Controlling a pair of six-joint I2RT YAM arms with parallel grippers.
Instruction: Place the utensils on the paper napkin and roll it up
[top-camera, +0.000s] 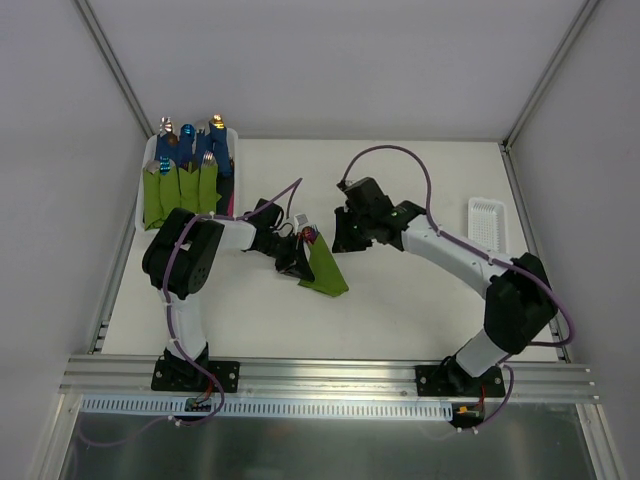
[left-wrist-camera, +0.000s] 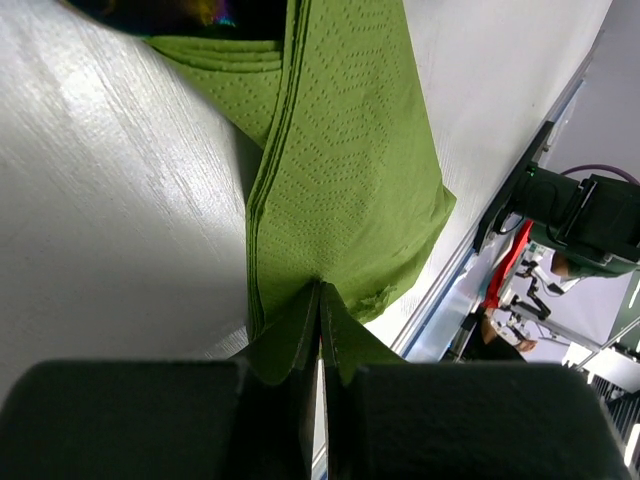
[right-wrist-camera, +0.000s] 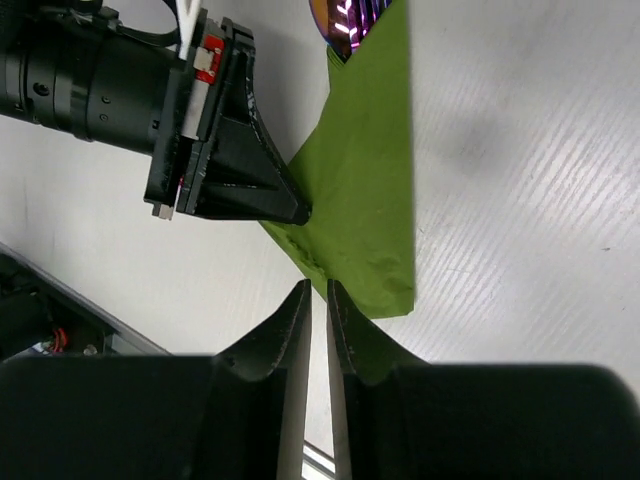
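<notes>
- Pinching the green napkin (top-camera: 326, 272) mid-table, the left gripper (top-camera: 297, 262) has its fingers closed tight on the napkin's edge.
- At the napkin's 1 o'clock, the right gripper (top-camera: 342, 228) shows a thin gap and holds nothing.
- Shiny utensils (top-camera: 309, 236) poke out at 11 o'clock.

Folded paper napkin (top-camera: 326, 272) beside left fingers (top-camera: 296, 262)

Bright even light, soft shadows; glare streaks the table (left-wrist-camera: 110, 150), near foreground seems blurred.
</notes>
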